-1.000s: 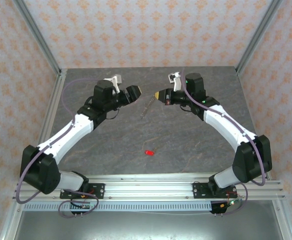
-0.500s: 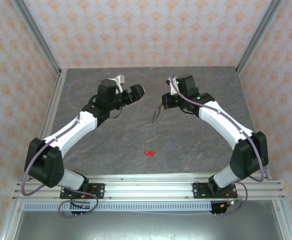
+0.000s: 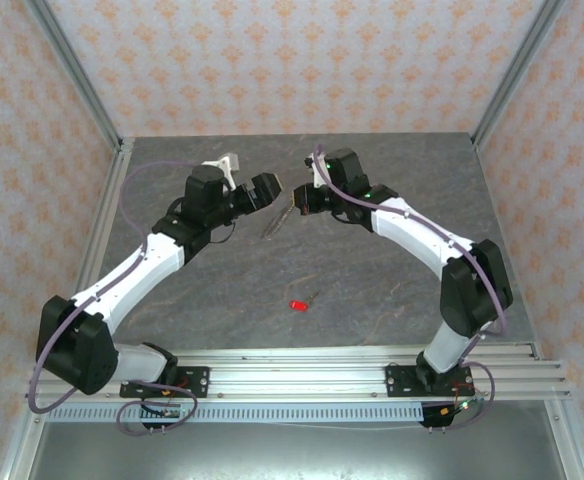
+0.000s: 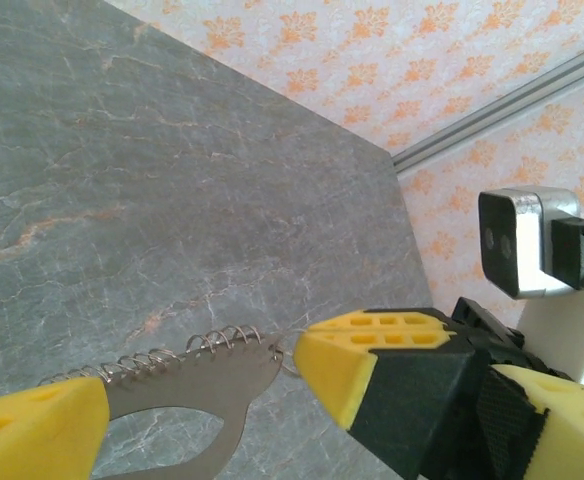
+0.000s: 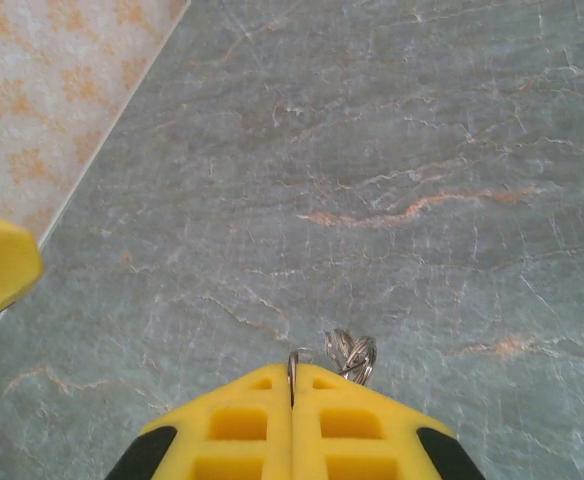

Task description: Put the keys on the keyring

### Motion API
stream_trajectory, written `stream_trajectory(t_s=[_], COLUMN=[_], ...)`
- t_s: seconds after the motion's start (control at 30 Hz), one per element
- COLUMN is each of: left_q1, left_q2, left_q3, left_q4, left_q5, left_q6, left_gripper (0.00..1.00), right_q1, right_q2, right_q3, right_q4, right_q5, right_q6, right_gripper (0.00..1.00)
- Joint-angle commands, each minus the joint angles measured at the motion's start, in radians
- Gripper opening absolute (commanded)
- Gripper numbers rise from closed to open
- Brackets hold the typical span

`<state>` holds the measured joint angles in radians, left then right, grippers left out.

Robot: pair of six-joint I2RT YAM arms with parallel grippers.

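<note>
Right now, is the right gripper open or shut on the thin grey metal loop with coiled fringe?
Shut: the right gripper has its yellow fingers pressed together, pinching the grey metal loop.

Keyring (image 3: 275, 222) above table (image 3: 372, 290) centre, betw. L gripper (image 3: 269, 190) & R gripper (image 3: 297, 204), pinched in R's tips, key (image 3: 298, 304) on table nearer bases, well apart.

Part of keyring (image 4: 187, 385) past bottom edge; keys (image 3: 298, 304) a speck
</note>
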<state>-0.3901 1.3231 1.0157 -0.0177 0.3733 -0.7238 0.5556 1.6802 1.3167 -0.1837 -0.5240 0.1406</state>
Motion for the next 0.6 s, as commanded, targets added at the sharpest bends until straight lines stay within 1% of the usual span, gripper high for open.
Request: stream_trajectory(t_s=[0.0,0.13,0.33,0.43,0.57], left_q1=[0.005,0.005,0.003,0.002,-0.001], left_q2=[-0.037,-0.047,-0.041,-0.038,-0.036], left_q3=[-0.028,-0.063,-0.102,-0.115,-0.124], left_q4=[-0.028,-0.002,0.044,0.065,0.083], left_q5=[-0.041,-0.038,-0.028,-0.025,-0.023], left_q6=[0.03,0.016,-0.003,-0.008,-0.011], left_gripper=[0.97,0.97,0.97,0.97,0.97], right_q1=[-0.002,0.007,0.02,0.02,0.023], right_q2=[-0.001,0.02,0.029,0.038,0.067], right_q3=[-0.083,-0.22,-0.368,-0.41,-0.417], right_q4=[0.099,0.176,0.227,0.239,0.229], right_q5=[-0.017,-0.021,0.023,0.043,0.052], right_q6=[0.034,0.049,0.07,0.079,0.086], right_gripper=[0.0,0.0,0.0,0.0,0.0])
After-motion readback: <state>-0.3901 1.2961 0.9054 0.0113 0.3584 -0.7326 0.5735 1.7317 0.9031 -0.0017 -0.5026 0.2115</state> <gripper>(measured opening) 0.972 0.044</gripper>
